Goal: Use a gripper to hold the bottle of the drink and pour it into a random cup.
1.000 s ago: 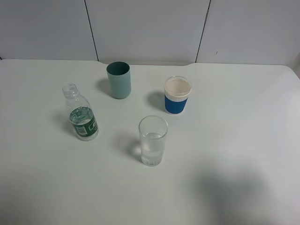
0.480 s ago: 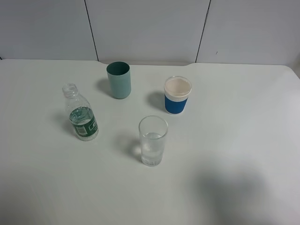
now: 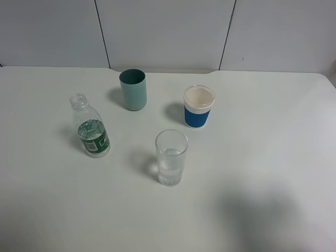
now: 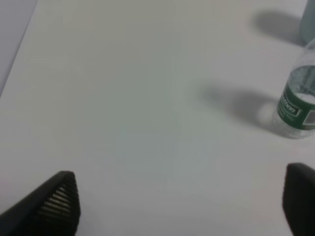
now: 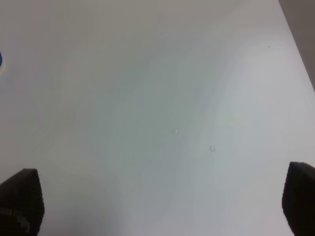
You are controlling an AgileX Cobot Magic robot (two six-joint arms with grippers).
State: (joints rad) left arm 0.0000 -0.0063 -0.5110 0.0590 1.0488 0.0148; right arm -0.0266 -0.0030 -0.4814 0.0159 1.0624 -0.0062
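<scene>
The left gripper [image 4: 179, 201] is wide open and holds nothing; the right gripper [image 5: 162, 201] is also open and empty. The bottle of the drink [image 4: 298, 101] stands upright on the table [image 3: 262, 157], ahead of the left gripper and off to one side. The cup [image 3: 171, 157] already has some liquid. I think the gripper should approach level and close on the labelled body, so the capless neck stays upright.

Right hand [image 5: 162, 206] with dark fingertips [image 5: 22, 201] spread wide, empty, above bare white table [image 5: 162, 98]
</scene>
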